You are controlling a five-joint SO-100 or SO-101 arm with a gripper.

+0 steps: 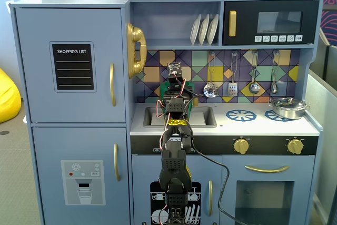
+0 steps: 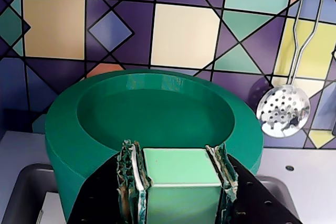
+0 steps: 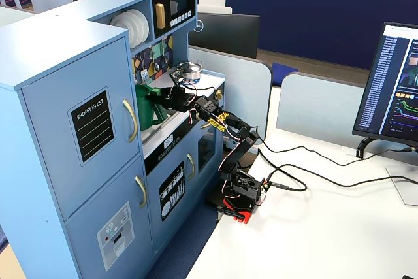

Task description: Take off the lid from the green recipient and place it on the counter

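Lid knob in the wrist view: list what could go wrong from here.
1. The gripper has its jaws closed on the lid only by its small square knob; a tilted lift may let the wide disc slip or twist.
2. The slotted spoon hangs close beside the lid, so swinging toward it could knock it.
3. The sink lies just below; setting down early might drop the lid in rather than on the counter.
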